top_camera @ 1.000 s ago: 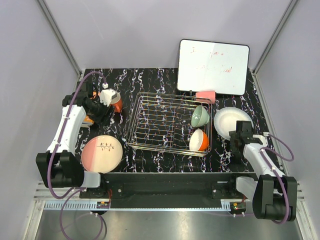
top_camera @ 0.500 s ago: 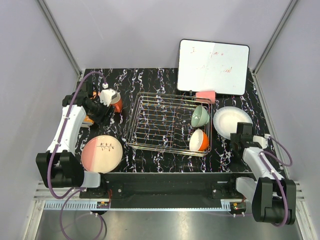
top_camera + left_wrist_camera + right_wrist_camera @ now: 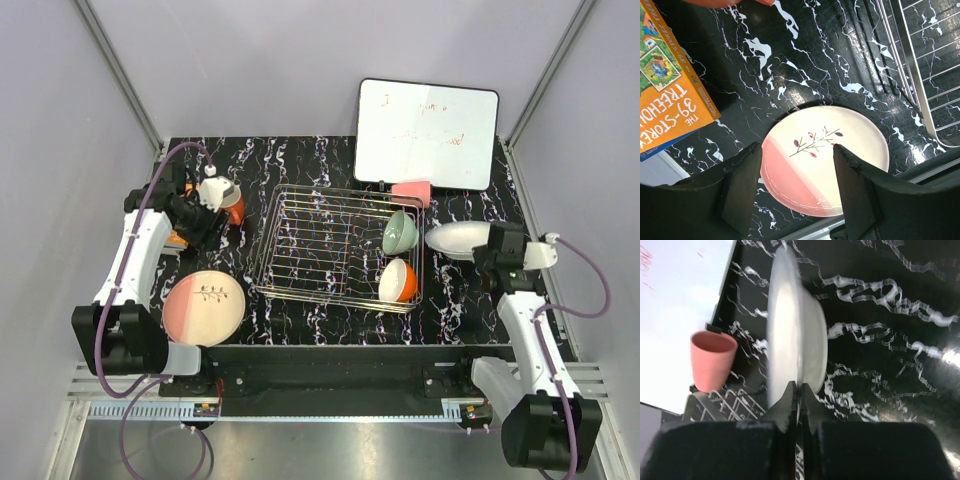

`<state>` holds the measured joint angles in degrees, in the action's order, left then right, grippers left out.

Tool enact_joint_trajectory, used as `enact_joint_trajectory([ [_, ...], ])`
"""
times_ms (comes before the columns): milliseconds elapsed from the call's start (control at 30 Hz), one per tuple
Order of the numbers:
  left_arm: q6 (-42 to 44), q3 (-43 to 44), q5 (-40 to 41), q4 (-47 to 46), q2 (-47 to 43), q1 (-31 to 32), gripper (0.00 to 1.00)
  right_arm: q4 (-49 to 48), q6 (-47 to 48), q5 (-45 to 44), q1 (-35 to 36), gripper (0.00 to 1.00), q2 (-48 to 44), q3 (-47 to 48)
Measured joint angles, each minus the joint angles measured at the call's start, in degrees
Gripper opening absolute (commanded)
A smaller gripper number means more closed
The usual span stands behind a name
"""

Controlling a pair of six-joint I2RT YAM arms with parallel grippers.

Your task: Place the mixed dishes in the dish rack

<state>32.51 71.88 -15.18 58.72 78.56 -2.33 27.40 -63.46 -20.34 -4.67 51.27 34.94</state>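
My right gripper (image 3: 799, 390) is shut on the rim of the white plate (image 3: 790, 335), which is tipped up on edge above the table. From above, the white plate (image 3: 455, 240) hangs right of the dish rack (image 3: 330, 245) with the right gripper (image 3: 497, 252) at its right rim. The pale green bowl (image 3: 400, 232) and the orange bowl (image 3: 398, 281) stand in the rack's right end. Behind the rack is the small pink cup (image 3: 411, 192). My left gripper (image 3: 797, 195) is open and empty above the pink-and-cream plate (image 3: 840, 145), beside the orange-red mug (image 3: 225, 200).
A whiteboard (image 3: 427, 133) leans at the back right. The green-orange book (image 3: 667, 100) lies at the table's left edge, under the left arm. The rack's wire rim (image 3: 925, 65) runs along the right of the left wrist view. The pink-and-cream plate (image 3: 204, 306) sits near the front edge.
The right gripper has shut on the white plate's rim and raised it, tipping the plate from flat onto its edge. The left arm has not moved.
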Motion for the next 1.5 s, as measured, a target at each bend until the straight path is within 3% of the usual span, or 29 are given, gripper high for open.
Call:
enact_joint_trajectory([
  [233, -0.20, 2.36, -0.07, 0.15, 0.44, 0.00, 0.62, 3.13, 10.49, -4.63, 0.00, 0.00, 1.60, 10.84],
  [467, -0.20, 2.40, -0.07, 0.35, 0.44, 0.00, 0.62, 5.46, 13.77, -5.51, 0.00, 0.00, 7.04, 12.09],
  [800, -0.17, 2.38, -0.07, 0.35, 0.44, 0.00, 0.62, 6.10, 11.93, -6.71, 0.00, 0.00, 10.12, 10.73],
  [1233, 0.28, 1.55, 0.04, 0.42, 0.31, -0.31, 0.62, -1.81, 4.76, 0.24, -6.10, 0.00, 26.23, 5.75],
  [1367, 0.46, 1.46, 0.22, 0.52, 0.28, -0.61, 0.62, -6.54, 5.57, 6.73, -11.19, 0.49, 28.41, 5.31],
  [1400, 0.48, 1.46, 0.26, 0.52, 0.28, -0.66, 0.62, -7.67, 6.19, 8.11, -12.70, 0.54, 28.41, 4.85],
  [1467, 0.48, 1.46, 0.37, 0.52, 0.28, -0.68, 0.62, -11.10, 8.02, 14.23, -17.07, 0.85, 28.37, 3.43],
  [1500, 0.48, 1.46, 0.39, 0.52, 0.28, -0.68, 0.62, -12.26, 8.31, 16.22, -18.36, 0.88, 28.35, 2.97],
])
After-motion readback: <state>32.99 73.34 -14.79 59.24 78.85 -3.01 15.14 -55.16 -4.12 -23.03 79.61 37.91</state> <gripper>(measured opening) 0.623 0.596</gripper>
